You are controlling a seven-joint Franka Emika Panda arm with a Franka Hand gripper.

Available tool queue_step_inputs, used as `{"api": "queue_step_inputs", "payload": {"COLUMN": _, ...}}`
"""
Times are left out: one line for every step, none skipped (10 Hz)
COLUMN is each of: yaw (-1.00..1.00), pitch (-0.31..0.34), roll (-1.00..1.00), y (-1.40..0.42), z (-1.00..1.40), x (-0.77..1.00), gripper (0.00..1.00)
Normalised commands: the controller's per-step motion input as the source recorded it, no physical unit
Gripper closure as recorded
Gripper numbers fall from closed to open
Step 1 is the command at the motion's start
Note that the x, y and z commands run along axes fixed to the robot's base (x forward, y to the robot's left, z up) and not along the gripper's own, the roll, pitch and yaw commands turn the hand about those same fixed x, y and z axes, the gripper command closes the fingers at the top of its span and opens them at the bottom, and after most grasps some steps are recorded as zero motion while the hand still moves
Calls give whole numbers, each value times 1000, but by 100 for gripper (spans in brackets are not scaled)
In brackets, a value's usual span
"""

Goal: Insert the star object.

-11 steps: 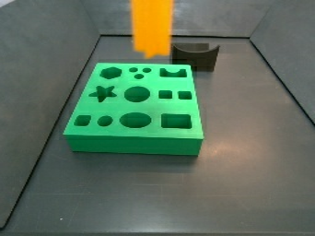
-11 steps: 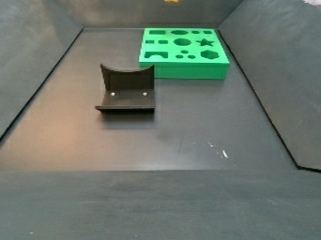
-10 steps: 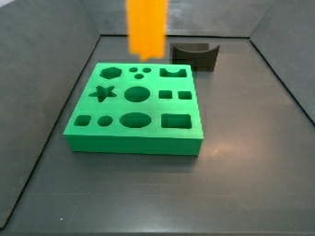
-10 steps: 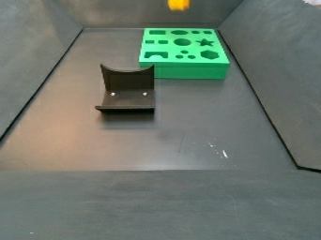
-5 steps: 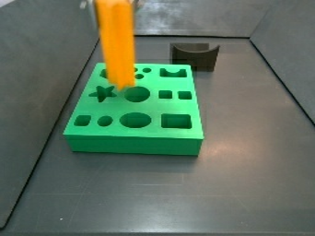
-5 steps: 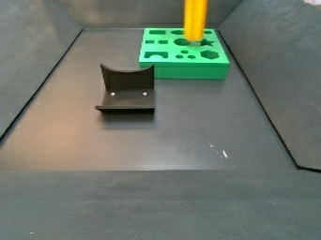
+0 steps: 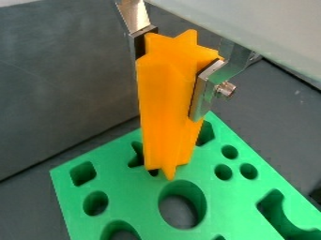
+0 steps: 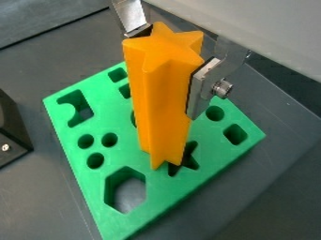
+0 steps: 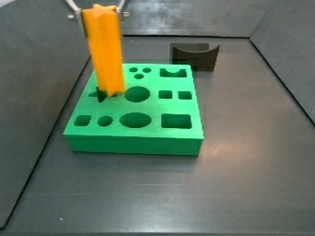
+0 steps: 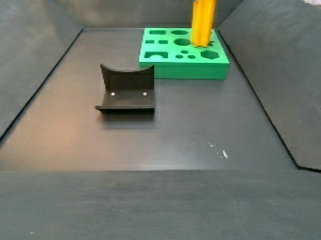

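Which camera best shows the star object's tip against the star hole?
A wrist view: the star object, held upright in the gripper, meets the star hole. Side views show the prism from farther away, hiding the hole.

Gripper [image 8: 170, 47] low over the green block.

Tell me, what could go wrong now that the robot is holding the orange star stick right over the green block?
The star object, held upright by the gripper, has its lower end right at the star-shaped hole in the green block. If its ridges are turned a little off the hole's points, it may jam on the rim. The fingers grip only its top, so a push could tilt it. Pressing hard might also shove the block.
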Motion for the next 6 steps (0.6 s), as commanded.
{"api": "queue_step_inputs", "payload": {"yaw": 43, "pitch": -76, "roll": -94, "y": -117, "z": -283, "x": -357, "gripper": 100}}
{"api": "queue_step_inputs", "payload": {"yaw": 49, "pitch": -83, "roll": -30, "y": -177, "z": -300, "x": -349, "gripper": 100}}
{"api": "queue_step_inputs", "payload": {"yaw": 111, "pitch": -61, "roll": -13, "y": -186, "z": -354, "x": -217, "gripper": 100}}
{"api": "queue_step_inputs", "payload": {"yaw": 57, "pitch": -57, "roll": -60, "y": -203, "z": -411, "x": 0, "gripper": 100}}
{"api": "queue_step_inputs", "payload": {"yaw": -129, "pitch": -61, "roll": -137, "y": -149, "z": -377, "x": 123, "gripper": 100}}
{"api": "queue_step_inputs", "payload": {"yaw": -343, "pitch": -113, "roll": -257, "y": -83, "z": -269, "x": 66, "gripper": 100}}
